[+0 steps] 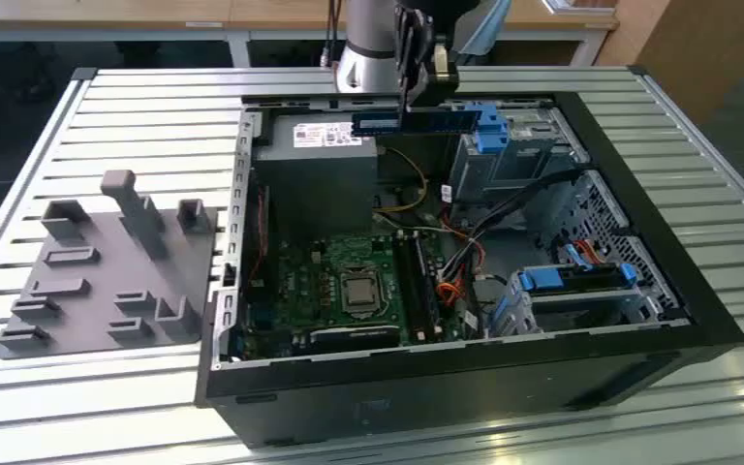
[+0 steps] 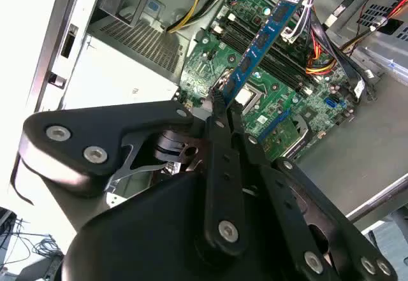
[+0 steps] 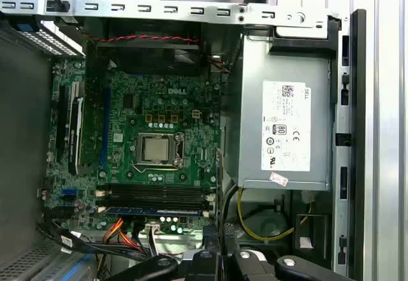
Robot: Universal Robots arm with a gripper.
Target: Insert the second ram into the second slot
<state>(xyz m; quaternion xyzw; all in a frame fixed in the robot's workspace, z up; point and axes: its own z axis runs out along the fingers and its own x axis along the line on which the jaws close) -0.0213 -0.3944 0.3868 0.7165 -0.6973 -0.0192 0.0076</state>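
Note:
The second ram [image 1: 444, 122], a long dark blue stick, hangs level above the back of the open computer case [image 1: 476, 373], over the power supply's edge. My gripper [image 1: 411, 108] is shut on it. In the second wrist view the black fingers [image 2: 220, 134] clamp the middle of the ram [image 2: 262, 34], which juts out over the green motherboard [image 2: 280, 86]. The dark memory slots [image 3: 156, 195] lie in a row beside the CPU socket [image 3: 158, 150] in the first wrist view. There a thin blue edge runs alongside them. In the exterior view the slots [image 1: 418, 286] are well below the gripper.
A grey power supply [image 1: 321, 165] fills the case's back corner. Orange, black and yellow cables [image 1: 456, 276] crowd the space beside the slots. Bright blue drive brackets [image 1: 579, 278] sit at the exterior view's right. A grey parts fixture [image 1: 113, 262] rests on the slatted table [image 1: 127, 107].

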